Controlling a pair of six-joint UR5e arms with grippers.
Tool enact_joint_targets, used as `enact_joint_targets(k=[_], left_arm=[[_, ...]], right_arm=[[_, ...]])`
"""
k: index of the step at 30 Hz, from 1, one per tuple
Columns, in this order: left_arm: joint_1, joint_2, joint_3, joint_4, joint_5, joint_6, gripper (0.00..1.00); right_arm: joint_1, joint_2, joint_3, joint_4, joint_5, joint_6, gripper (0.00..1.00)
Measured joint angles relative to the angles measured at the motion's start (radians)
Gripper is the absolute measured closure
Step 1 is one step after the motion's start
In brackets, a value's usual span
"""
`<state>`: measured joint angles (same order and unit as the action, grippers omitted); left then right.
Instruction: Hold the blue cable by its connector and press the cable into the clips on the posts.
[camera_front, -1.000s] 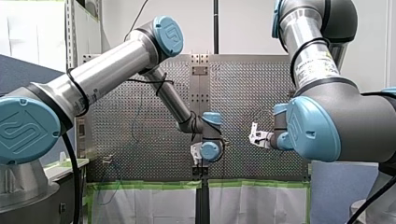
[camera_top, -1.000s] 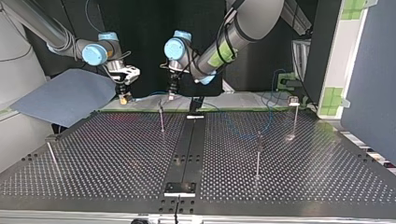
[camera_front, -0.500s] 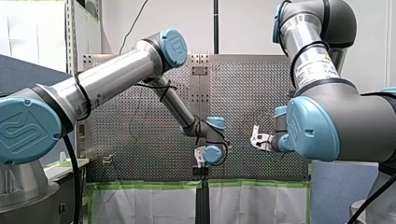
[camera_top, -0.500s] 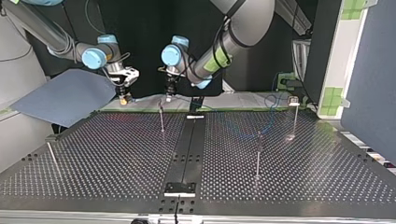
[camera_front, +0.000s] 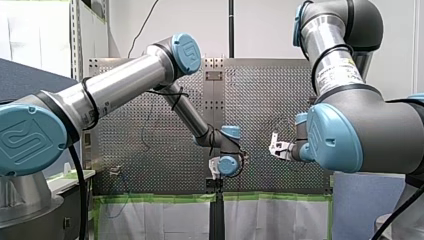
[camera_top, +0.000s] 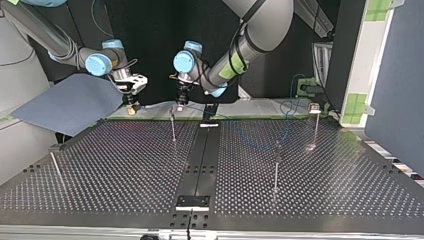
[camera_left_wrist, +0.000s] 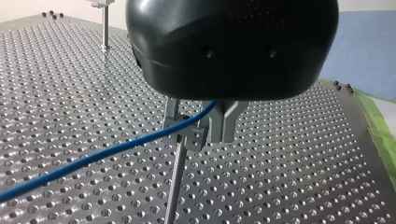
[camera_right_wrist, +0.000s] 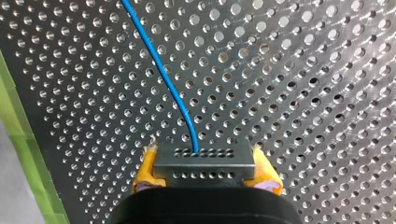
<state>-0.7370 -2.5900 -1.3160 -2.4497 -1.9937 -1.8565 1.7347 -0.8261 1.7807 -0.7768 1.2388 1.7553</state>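
Observation:
In the right wrist view my right gripper (camera_right_wrist: 205, 176) is shut, its yellow pads (camera_right_wrist: 144, 175) clamping a grey connector (camera_right_wrist: 204, 162). The blue cable (camera_right_wrist: 163, 70) leaves the connector and runs away over the perforated plate. My left gripper (camera_left_wrist: 201, 122) is shut on the blue cable (camera_left_wrist: 93, 158), right beside a grey clip (camera_left_wrist: 187, 131) on top of a thin post (camera_left_wrist: 175, 182); the cable lies across that clip. In the top view, my left gripper (camera_top: 181, 101) hangs just over that post (camera_top: 173, 127), and my right gripper (camera_top: 131, 107) is further to the view's left.
More clip posts stand on the plate in the top view: one (camera_top: 276, 167) right of the middle, one (camera_top: 315, 125) at the far right, one (camera_top: 55, 167) at the left. A blue sheet (camera_top: 70, 102) lies beyond the left corner. Green tape (camera_right_wrist: 18, 135) edges the plate.
My left arm has sunk a little and shifted toward the top view's left, onto the post. My right gripper has dropped slightly. Both grips are unchanged.

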Motion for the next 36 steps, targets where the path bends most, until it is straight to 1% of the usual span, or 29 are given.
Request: enact_joint_targets(k=[5, 15, 24, 30, 36], left_arm=[[-0.004, 0.001, 0.000, 0.001, -0.002, 0.012, 1.00], [0.005, 0.006, 0.000, -0.013, -0.002, 0.007, 1.00], [0.006, 0.038, 0.000, -0.031, 0.001, 0.005, 1.00], [0.009, 0.043, 0.000, -0.022, 0.007, -0.005, 1.00], [0.021, 0.043, 0.000, 0.004, 0.011, -0.024, 1.00]], right_arm=[[0.000, 0.000, -0.007, 0.002, -0.006, -0.001, 1.00], [0.002, 0.000, -0.013, 0.005, -0.007, -0.003, 1.00], [0.005, 0.000, -0.017, 0.006, -0.008, -0.004, 1.00], [0.004, 0.000, -0.020, 0.008, -0.008, -0.005, 1.00], [0.003, 0.000, -0.021, 0.008, -0.008, -0.005, 1.00]])
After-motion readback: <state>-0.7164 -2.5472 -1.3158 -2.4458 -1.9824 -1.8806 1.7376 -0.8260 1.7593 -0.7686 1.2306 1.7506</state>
